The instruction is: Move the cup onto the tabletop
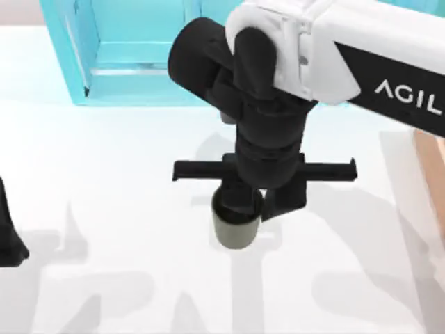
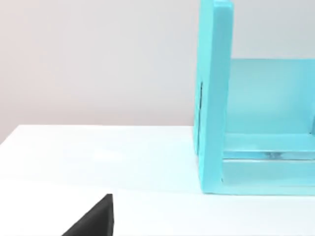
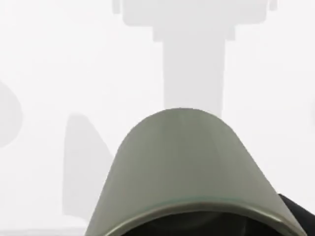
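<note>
1. While my right arm reaches in from the top view's right, its jaws (image 1: 240, 205) are clamped on the cup (image 1: 236, 228), about mid-tabletop.
2. Tabletop (image 1: 104, 209) is plain white, with soft grey shadows of the arms all over it.
3. Turquoise shelf unit (image 1: 125, 62) sits at the far edge, well apart from the cup; a pale blank wall (image 2: 98, 59) is behind it.
4. Tan wooden box (image 1: 432, 156) peeks in at the right edge.
5. Left arm (image 1: 8, 233) is parked at the left edge, can't tell what its jaws are doing.
6. From the right wrist, the cup looks dull grey-olive, with white tabletop beyond it.
</note>
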`<state>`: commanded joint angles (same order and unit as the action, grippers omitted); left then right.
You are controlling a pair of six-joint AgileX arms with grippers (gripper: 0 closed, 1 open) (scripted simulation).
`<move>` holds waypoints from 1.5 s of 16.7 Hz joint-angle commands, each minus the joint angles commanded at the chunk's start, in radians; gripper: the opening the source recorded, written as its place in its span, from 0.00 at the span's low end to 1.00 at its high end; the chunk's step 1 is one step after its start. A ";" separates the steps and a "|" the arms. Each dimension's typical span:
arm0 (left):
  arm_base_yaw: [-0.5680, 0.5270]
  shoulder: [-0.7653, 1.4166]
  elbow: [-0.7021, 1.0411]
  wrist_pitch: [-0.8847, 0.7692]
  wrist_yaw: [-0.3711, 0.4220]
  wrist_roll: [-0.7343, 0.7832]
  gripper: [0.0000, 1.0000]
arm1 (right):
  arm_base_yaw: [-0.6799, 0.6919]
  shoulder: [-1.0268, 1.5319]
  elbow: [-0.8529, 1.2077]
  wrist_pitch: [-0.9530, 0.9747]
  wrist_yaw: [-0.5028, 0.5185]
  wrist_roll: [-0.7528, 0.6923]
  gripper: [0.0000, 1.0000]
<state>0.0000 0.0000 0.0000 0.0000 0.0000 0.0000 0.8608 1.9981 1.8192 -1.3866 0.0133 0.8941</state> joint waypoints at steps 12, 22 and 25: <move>0.000 0.000 0.000 0.000 0.000 0.000 1.00 | 0.351 0.148 0.190 -0.040 0.001 0.336 0.00; 0.000 0.000 0.000 0.000 0.000 0.000 1.00 | 0.358 0.187 0.013 0.179 0.001 0.344 0.00; 0.000 0.000 0.000 0.000 0.000 0.000 1.00 | 0.359 0.190 0.003 0.190 0.001 0.345 0.00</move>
<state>0.0000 0.0000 0.0000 0.0000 0.0000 0.0000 1.2200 2.1883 1.8223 -1.1969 0.0147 1.2392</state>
